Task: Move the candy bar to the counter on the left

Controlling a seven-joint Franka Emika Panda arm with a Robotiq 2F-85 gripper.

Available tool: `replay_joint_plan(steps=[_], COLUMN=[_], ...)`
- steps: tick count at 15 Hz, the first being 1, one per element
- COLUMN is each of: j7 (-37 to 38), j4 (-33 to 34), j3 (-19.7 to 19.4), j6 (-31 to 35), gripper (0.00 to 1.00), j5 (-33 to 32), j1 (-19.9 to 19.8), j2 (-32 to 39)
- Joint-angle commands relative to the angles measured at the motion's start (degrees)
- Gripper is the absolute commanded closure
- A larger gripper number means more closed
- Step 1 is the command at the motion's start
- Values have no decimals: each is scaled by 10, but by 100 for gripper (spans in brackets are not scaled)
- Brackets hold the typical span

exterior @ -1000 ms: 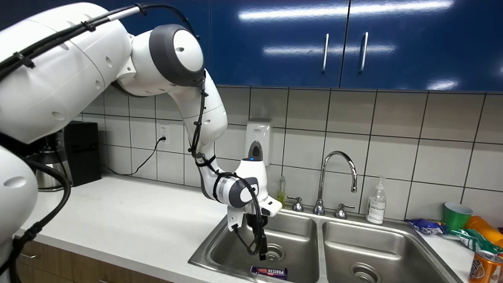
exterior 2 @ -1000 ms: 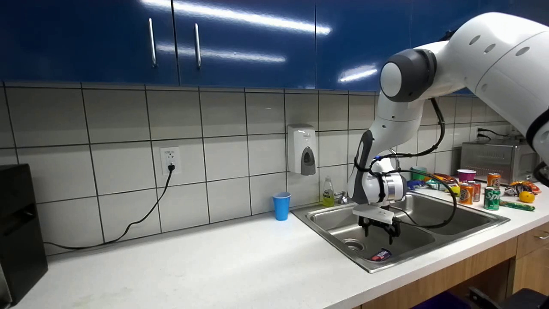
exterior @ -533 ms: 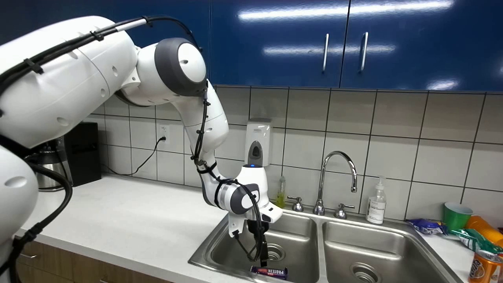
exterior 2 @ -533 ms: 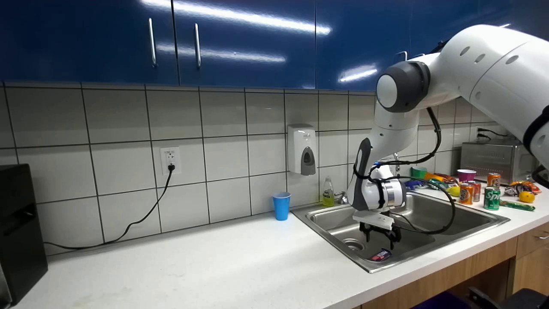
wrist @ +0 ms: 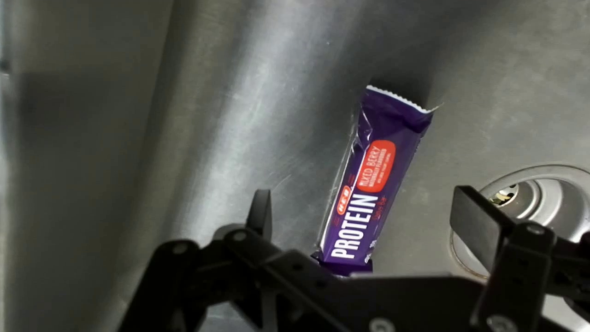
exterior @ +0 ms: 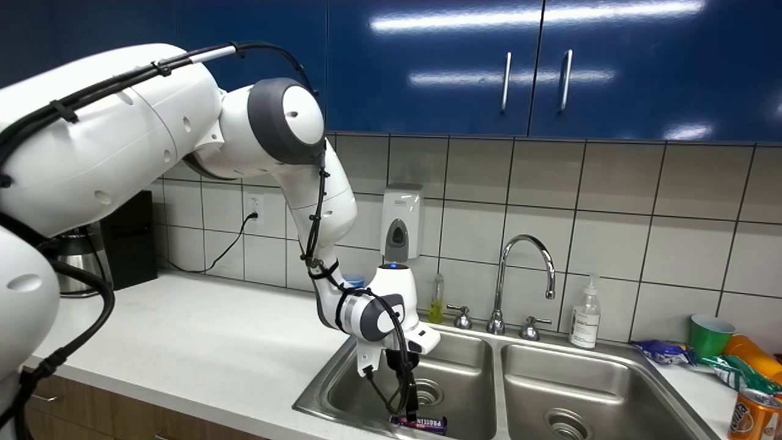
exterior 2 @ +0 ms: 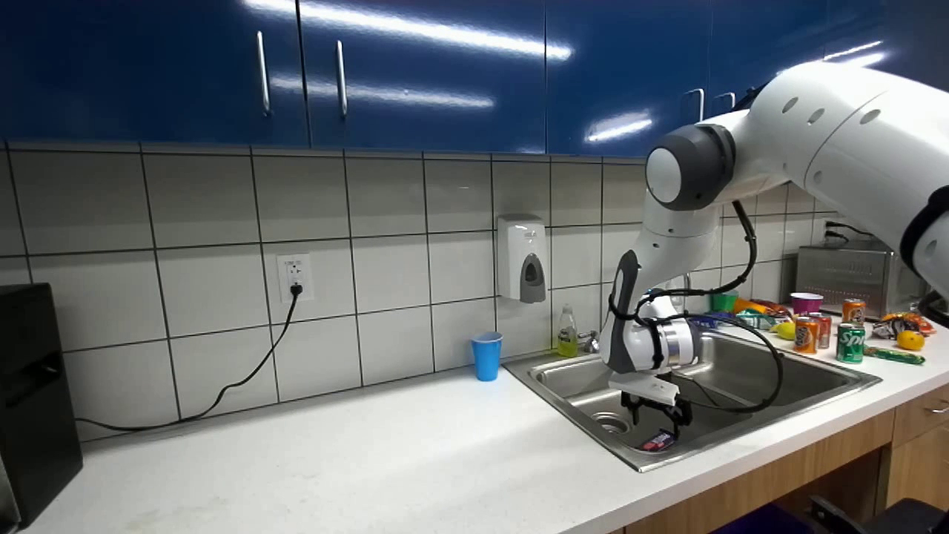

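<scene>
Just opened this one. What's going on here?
A white jointed robot arm holds its black two-fingered gripper over a long purple-wrapped candy bar lying in the stainless-steel double sink. The wrist view shows the jaws spread wide on either side of the candy bar, with a gap on each side, so it does not look gripped yet. It has still to go to the broad, flat white countertop beside the sink.

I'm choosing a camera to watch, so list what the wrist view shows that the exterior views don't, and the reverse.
Only the wrist view: MIXED BERRY legible on the red label, and yellowish bits in the drain.
In both exterior views but not the wrist view: the blue cup, the white wall dispenser and the blue cabinets.
Shared: the candy bar lying in the steel sink, that drain, and the open gripper.
</scene>
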Motion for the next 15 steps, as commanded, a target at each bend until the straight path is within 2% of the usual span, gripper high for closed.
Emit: replay_joint_plan(steps=[1,15], j7=[14,0], j4=[25,26], j3=[-8,-7], j6=[-5,0], gripper=[0,0], j5=[9,5], j1=[7,4], j2=[21,26])
